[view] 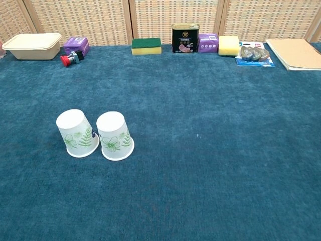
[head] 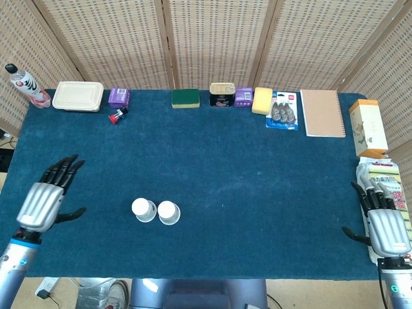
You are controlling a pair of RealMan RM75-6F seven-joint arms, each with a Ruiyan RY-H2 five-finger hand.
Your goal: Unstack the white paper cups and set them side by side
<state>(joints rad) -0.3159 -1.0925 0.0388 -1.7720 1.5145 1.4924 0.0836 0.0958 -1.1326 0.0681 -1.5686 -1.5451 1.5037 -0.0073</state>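
On the near left part of the bench point(head: 212, 161), two white paper cups stand upside down, side by side: the left cup point(view: 76, 133) carries a green leaf print, the right cup point(view: 115, 136) a green flower print, and their rims touch or nearly touch. My left robot hand point(head: 46, 199) hovers at the left edge of the bench, well apart from the cups, released, with its fingers point(head: 63, 170) spread and nothing in it; only the head view shows it. My right robot hand point(head: 384, 223) hovers at the near right edge, also released and holding nothing, well above a printed packet point(head: 381, 180). Along the far edge, from left to right, I see a water bottle point(head: 24, 84), a cream lidded food container point(head: 78, 96), a purple box point(head: 119, 97) with a small red-capped object point(head: 116, 116) just in front of it, a green and yellow sponge point(head: 185, 98), a dark tin can point(head: 221, 94), a second small purple box point(head: 243, 96), a yellow sponge point(head: 262, 100), a blister pack point(head: 283, 110) and a tan notebook point(head: 322, 112). An orange-topped carton point(head: 368, 127) lies at the right edge.
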